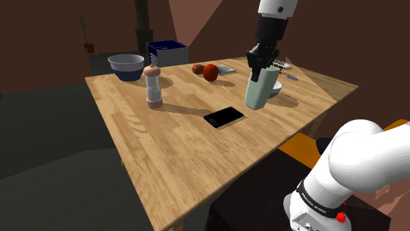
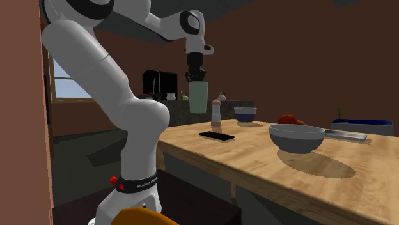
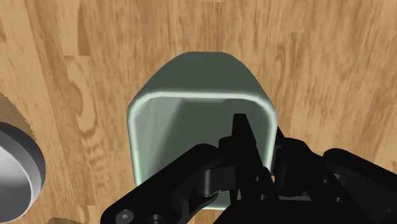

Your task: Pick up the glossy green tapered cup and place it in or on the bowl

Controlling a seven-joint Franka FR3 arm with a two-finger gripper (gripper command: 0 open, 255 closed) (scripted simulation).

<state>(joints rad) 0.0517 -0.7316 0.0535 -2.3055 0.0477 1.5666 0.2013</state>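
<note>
The gripper (image 3: 259, 143) is nearest to the wrist camera, and it is closed on the rim of the cup (image 3: 184, 127). One finger (image 3: 240, 137) goes down inside the mouth and the other stays outside. The thin pale green wall is pinched between them, so the hold is on one side of the rim only, not around the body.

The cup hangs under the hand with its long axis about upright, mouth up and narrower bottom down. In the second exterior view its bottom appears clear of the table (image 3: 331, 63). I judge that the picking is done and the carrying is the step in hand.

What matters now is how the cup lies to the bowl (image 3: 14, 172). The cup is just beside this grey bowl, not over it, and the two do not touch. Whether its bottom is higher than the bowl's rim, I cannot tell. The coming move is probably a short sideways travel over the bowl, with some more height if needed, and then the opening. With such a one-wall grip the cup may swing or slip if the move is quick.

A second bowl (image 1: 127, 65), bluish, stands well apart from the grey bowl. The grey one is much nearer to the hand.
</note>
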